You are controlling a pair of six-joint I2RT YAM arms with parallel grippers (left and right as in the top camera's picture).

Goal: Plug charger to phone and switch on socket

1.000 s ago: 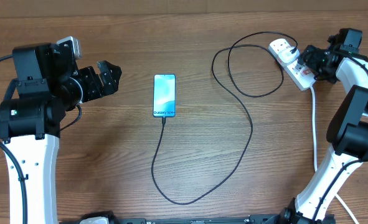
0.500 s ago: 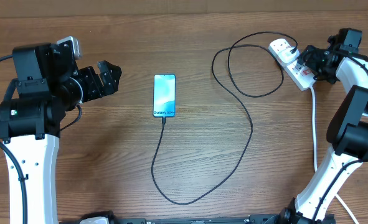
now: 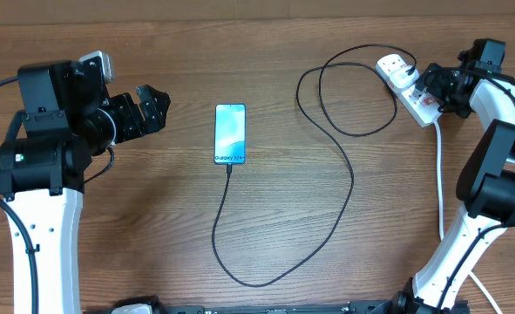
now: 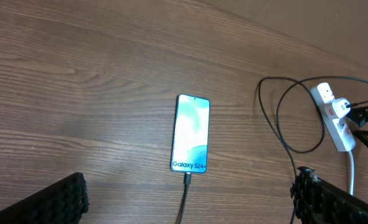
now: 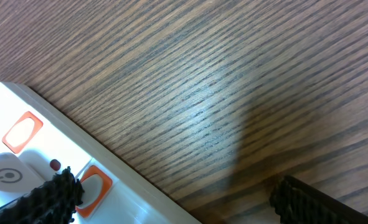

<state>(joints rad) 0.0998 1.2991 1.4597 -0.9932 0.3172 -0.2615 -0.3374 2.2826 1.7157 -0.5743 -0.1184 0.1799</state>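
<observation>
Phone (image 3: 230, 133) face up mid tabletop (image 3: 152, 235), charger (image 3: 353, 180) plugged into its near edge, looping right to socket (image 3: 407, 92) far right, left pincer (image 3: 155, 106) apart beside phone, right pincer (image 3: 423, 88) apart over socket switches

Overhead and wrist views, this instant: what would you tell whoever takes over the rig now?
Left gripper: open, empty, left of the phone.
Right gripper: open, empty, over the socket, one finger beside an orange switch.
Done: the charger connector sits in the phone's bottom edge; its cable runs to the socket.
To do: press the switch; whether it is already on cannot be told.
</observation>
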